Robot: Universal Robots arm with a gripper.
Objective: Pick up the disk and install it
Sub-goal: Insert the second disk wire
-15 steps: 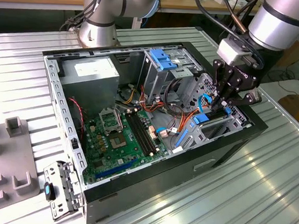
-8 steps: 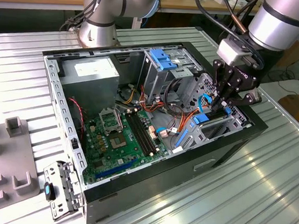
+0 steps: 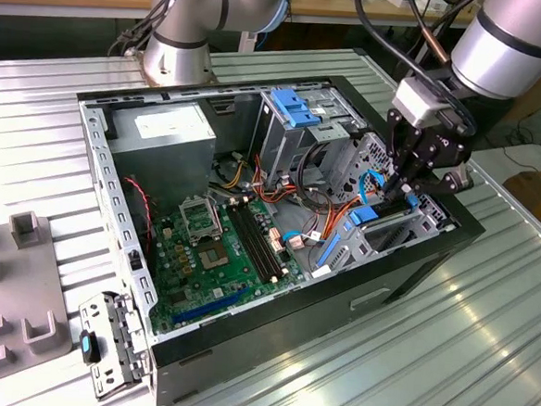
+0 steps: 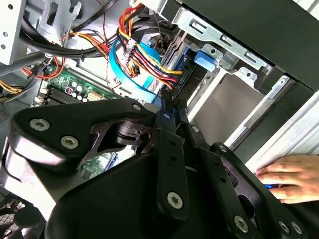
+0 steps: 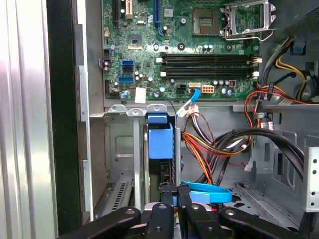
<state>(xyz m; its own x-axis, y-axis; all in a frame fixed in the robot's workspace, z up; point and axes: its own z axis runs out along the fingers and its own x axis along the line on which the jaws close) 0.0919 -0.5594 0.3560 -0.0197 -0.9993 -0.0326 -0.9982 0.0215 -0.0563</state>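
Gripper lowered over the drive bay of an open computer case [image 3: 454,236], disk standing on edge in the bay.

In the first wrist view, the gripper [image 5: 172,195] has its fingers drawn close together around the edge of the disk [image 5: 160,142], which sits upright in the bay directly beyond the fingertips, beside orange and blue cables [image 5: 207,149]. A person's hand [image 4: 291,177] rests outside the case wall.

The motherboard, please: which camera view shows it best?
The first wrist view: the motherboard lies face-on, unobstructed. The exterior view shows it slanted inside the case; the second wrist view catches a corner behind cables.
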